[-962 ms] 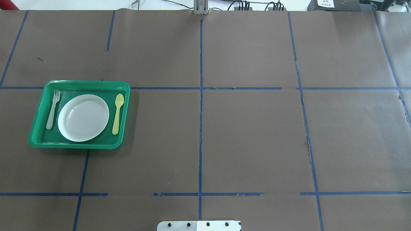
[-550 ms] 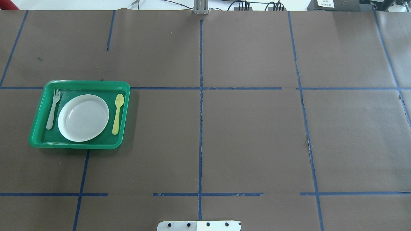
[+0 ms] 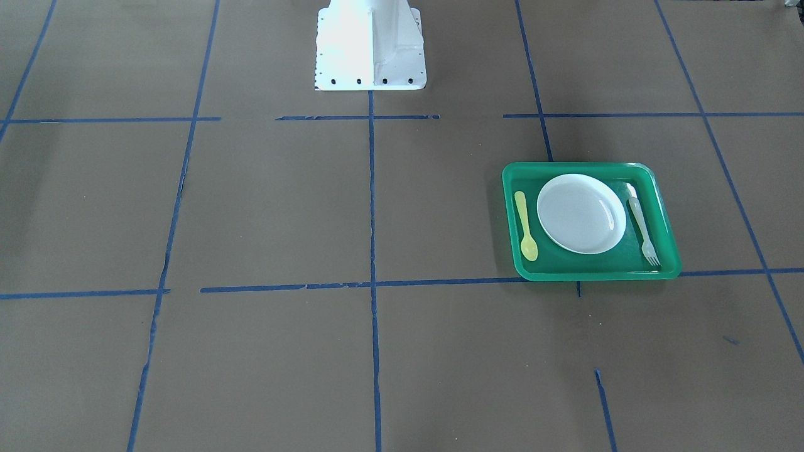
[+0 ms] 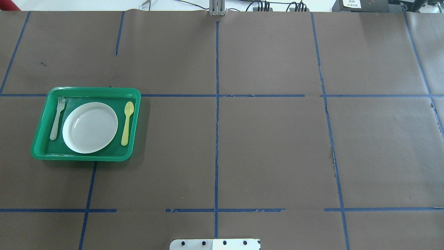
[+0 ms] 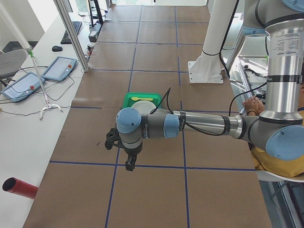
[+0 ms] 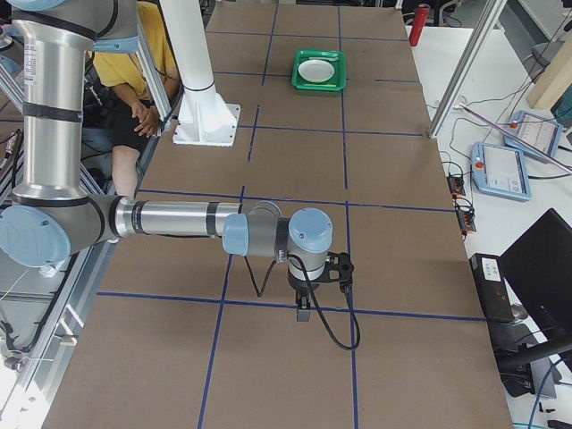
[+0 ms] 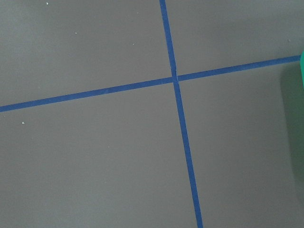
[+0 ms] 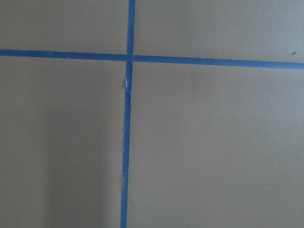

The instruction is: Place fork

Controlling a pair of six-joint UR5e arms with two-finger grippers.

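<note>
Over on the tray (image 4: 86,89), nothing has shifted in the last second. The fork (image 4: 56,118) lies flat just left of the plate (image 4: 90,127), the spoon (image 4: 127,123) right of it, so I'd judge the placing done. The left gripper (image 5: 129,164) and right gripper (image 6: 304,313) hang well apart from the tray. They show only from the side, so I cannot tell how far their fingers are open.

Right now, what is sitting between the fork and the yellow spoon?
A round white plate lies between the fork and the yellow spoon, all inside the green tray. The overhead view shows it best.
</note>
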